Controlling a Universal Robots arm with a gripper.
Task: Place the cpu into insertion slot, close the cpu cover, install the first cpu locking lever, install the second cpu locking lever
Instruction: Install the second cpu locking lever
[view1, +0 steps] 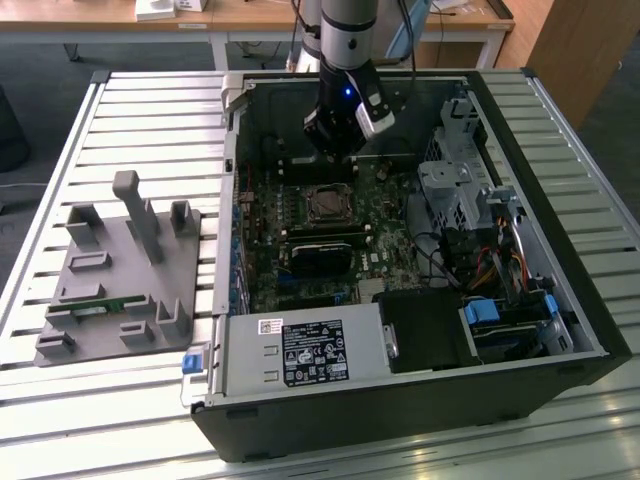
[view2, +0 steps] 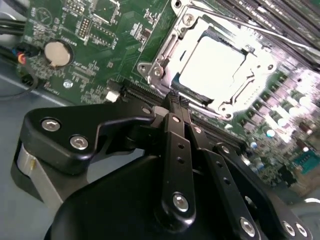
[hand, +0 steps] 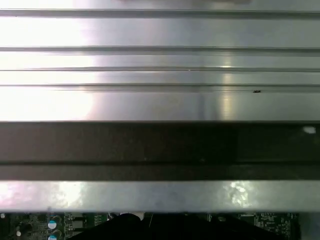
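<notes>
Computer case (view1: 560, 330) open on slatted table (view1: 130, 100). Green board (view2: 95, 60) beneath jaws. Gripper (view2: 176, 102) closed, empty, fingertips together. Cover (view2: 165, 60) just ahead of jaws, down over chip (view2: 212, 67) seated in socket. Risk: closed tips skidding off cover edge, scraping board.

The open computer case (view1: 420, 400) lies on the slatted table (view1: 60, 130), filling the centre and right of the exterior view. The fixture block (view1: 120, 280) sits at its left. Inside, the insertion slot (view1: 329, 205) sits centre-frame, the black rectangular card (view1: 322, 252) just below, the gripper (view1: 335, 150) above it.
</notes>
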